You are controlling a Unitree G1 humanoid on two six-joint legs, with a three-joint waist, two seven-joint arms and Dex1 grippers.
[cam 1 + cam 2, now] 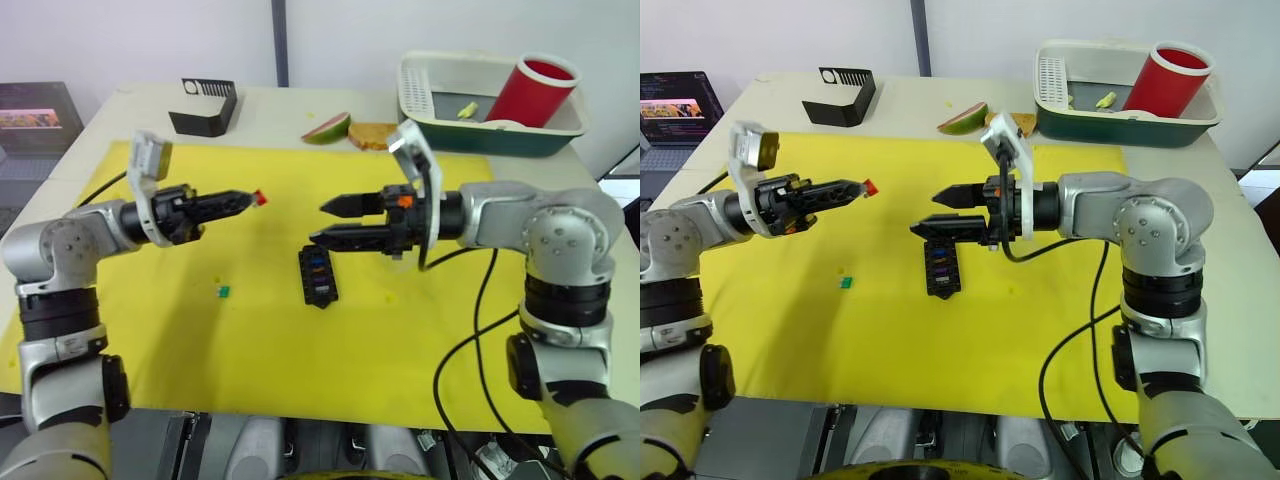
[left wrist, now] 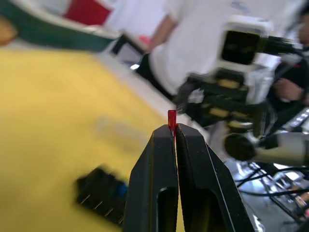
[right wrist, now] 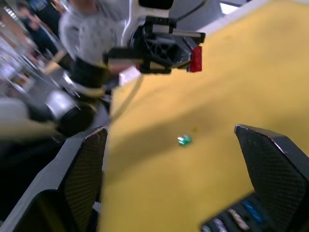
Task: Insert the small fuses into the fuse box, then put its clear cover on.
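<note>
Fuse box (image 1: 318,275) lies on the yellow mat (image 1: 150,330), already carrying blue and purple fuses. In the left eye view the left end effector (image 1: 247,200) is clamped on a red fuse (image 1: 260,197), held above the mat and apart from the box; a green fuse (image 1: 223,292) lies loose. Left wrist view confirms the pinch. Right wrist view shows the right end effector (image 3: 169,145) spread wide and empty over the box. Judgement: insertion partly done; cover fitting remains.
</note>
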